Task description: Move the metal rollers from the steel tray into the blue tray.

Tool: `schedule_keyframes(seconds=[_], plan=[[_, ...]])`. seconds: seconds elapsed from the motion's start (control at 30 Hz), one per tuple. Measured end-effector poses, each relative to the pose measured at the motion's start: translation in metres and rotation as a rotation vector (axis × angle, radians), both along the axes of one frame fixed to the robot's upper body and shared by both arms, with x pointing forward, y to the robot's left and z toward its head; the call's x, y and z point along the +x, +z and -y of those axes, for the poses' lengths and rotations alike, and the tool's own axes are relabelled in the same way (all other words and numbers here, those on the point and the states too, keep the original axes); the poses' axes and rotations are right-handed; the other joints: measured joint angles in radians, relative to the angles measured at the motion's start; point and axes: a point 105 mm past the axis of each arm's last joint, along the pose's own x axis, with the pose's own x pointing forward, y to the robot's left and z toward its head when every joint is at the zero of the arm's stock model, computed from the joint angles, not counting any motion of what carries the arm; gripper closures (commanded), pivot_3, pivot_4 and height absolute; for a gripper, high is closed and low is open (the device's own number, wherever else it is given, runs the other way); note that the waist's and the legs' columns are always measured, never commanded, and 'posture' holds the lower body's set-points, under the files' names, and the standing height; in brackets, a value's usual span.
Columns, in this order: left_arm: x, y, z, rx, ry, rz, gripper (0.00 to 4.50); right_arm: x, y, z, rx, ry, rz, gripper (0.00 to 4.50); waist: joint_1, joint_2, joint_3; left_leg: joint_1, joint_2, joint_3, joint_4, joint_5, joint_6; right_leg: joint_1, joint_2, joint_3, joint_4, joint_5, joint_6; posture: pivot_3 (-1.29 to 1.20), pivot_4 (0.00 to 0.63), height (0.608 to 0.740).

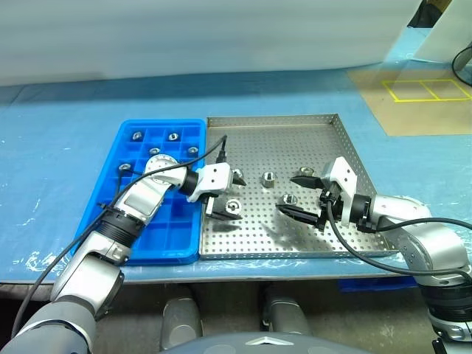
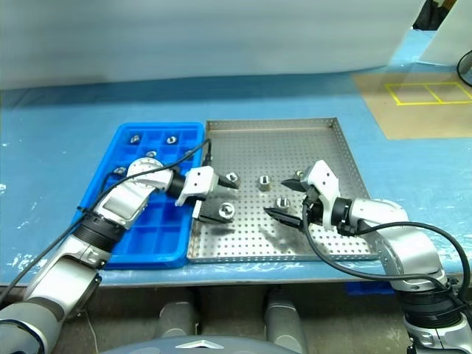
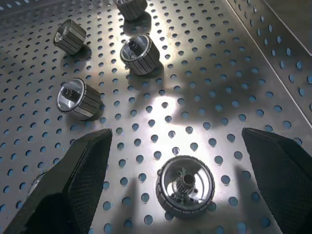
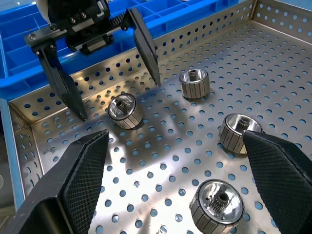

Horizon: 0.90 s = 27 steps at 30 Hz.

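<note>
Both robot hands hang over the big silver steel tray with holes [image 1: 295, 129]. The left hand [image 1: 230, 193] is spread wide around one small shiny metal roller [image 1: 234, 206]. The right hand [image 1: 299, 195] is wide apart too, holding nothing. More rollers sit in the bright blue plastic tray [image 1: 151, 232] just beside it.

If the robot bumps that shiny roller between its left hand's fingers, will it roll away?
Maybe. The roller looks round, with ribbed shiny metal, so it could slip or roll if tipped. It seems to rest on a flat end on the steel tray, which probably steadies it.
</note>
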Motion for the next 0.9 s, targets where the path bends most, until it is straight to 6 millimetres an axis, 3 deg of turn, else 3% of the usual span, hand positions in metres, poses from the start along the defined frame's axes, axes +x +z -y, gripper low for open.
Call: schedule_keyframes(seconds=[0.77, 0.9], plan=[[0.010, -0.011, 0.005, 0.228, -0.079, 0.034, 0.00, 0.002, -0.002, 0.002, 0.004, -0.038, -0.005, 0.03, -0.002, 0.000, 0.000, 0.001, 0.000, 0.000, 0.000, 0.001, -0.001, 0.001, 0.000, 0.000, 0.000, 0.000, -0.001, -0.15, 0.150, 0.740], [0.008, -0.013, 0.006, 0.248, -0.100, 0.038, 0.94, 0.002, -0.002, 0.001, 0.006, -0.041, -0.004, 0.00, -0.002, 0.000, 0.000, 0.001, 0.000, 0.000, 0.000, 0.001, -0.001, 0.001, 0.000, 0.000, 0.000, 0.000, -0.001, -0.15, 0.150, 0.740]])
